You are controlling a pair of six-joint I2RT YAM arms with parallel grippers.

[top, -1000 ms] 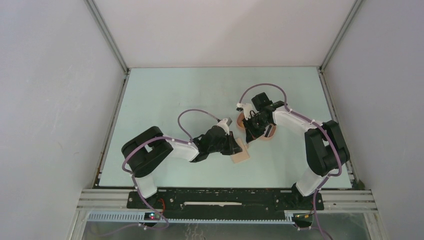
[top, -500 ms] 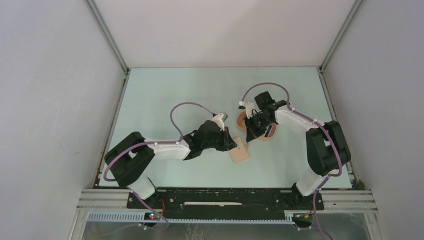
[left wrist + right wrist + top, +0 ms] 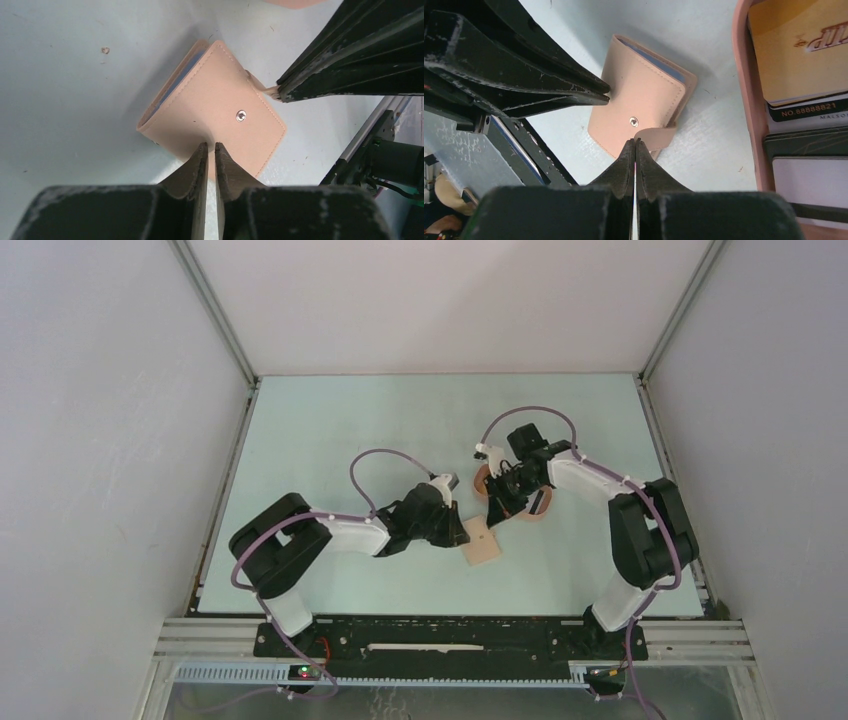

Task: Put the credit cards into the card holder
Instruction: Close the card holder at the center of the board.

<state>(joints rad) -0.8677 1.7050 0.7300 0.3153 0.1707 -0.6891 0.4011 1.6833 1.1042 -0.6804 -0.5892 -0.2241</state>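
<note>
Tan card holder (image 3: 212, 107) lies between both grippers' tips.

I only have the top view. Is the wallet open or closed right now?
Observer: Closed. The left wrist view shows the wallet folded flat, with its snap stud bare.
Operator: Is any card inside yet?
Observer: No card shows, only the blue inner sleeves between the flaps.
Operator: What is the right pincer doing?
Observer: The right pincer is shut on the snap tab, which is undone.
</note>
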